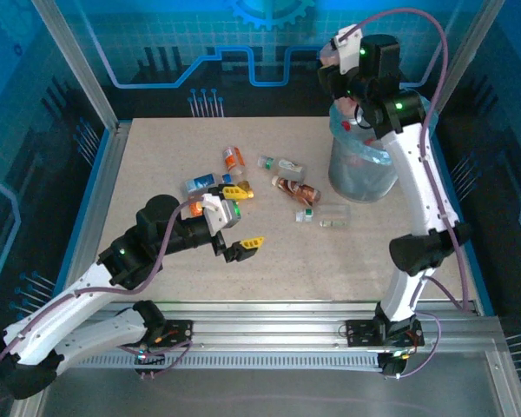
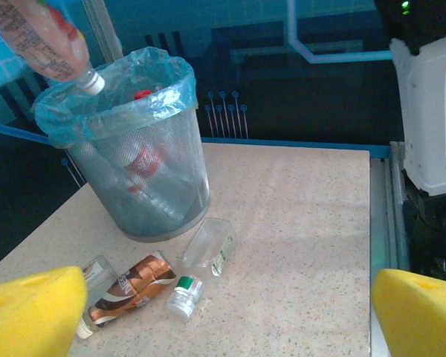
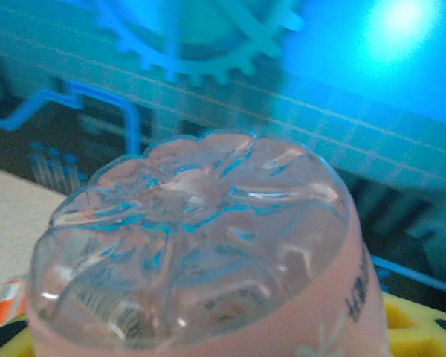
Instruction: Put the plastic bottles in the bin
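Pink-labelled bottle (image 3: 201,245) clasped in right gripper (image 1: 350,91) over bin (image 2: 134,186); left gripper (image 1: 243,217) spread wide; speckled beige tabletop (image 1: 156,156) (blue circuit-patterned walls (image 1: 156,35)).

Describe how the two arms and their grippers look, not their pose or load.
The left arm and right arm share white link shells, black rounded joints with small green lights, and a thin mauve cable looping alongside. The left gripper has yellow wedge-shaped pads; the right gripper also shows yellow. A white camera block sits at each wrist.
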Robot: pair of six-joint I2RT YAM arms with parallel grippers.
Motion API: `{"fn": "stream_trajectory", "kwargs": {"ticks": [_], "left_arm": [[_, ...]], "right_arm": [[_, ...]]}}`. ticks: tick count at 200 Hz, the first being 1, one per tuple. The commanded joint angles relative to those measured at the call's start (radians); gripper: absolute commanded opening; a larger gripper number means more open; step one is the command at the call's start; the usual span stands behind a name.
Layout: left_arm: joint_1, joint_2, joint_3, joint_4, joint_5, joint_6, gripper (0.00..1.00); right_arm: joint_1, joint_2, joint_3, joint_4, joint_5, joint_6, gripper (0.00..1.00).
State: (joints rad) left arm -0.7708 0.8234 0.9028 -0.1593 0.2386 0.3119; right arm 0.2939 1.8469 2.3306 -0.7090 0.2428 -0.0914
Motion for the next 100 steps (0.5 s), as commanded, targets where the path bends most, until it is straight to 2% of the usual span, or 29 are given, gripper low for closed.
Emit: {"fn": "stream_trajectory", "kwargs": {"ticks": [1,24,40,75,100], "left_arm": [[-0.008,-0.024,0.032,-0.004,-0.040,-0.025,0.99],[-0.011,-0.049,0.012,-0.003,-0.058,-0.041,0.99],[-0.013,-0.061,-0.002,0.005,-0.069,-0.053,0.99],[-0.012,-0.060,0.004,-0.007,-0.076,-0.055,0.99],[-0.013,-0.055,0.025,-0.046,-0.091,-0.040,0.99]], "right_arm": [[-0.005,0.035,0.103,-0.051,0.235,0.099,0.52],[-0.025,0.074,0.136,-0.106,0.316,0.160,0.52],[-0.042,0.089,0.131,-0.124,0.334,0.204,0.53],[-0.058,0.129,0.122,-0.082,0.333,0.196,0.53],[-0.059,0.181,0.183,-0.175,0.368,0.217,0.54]]}}
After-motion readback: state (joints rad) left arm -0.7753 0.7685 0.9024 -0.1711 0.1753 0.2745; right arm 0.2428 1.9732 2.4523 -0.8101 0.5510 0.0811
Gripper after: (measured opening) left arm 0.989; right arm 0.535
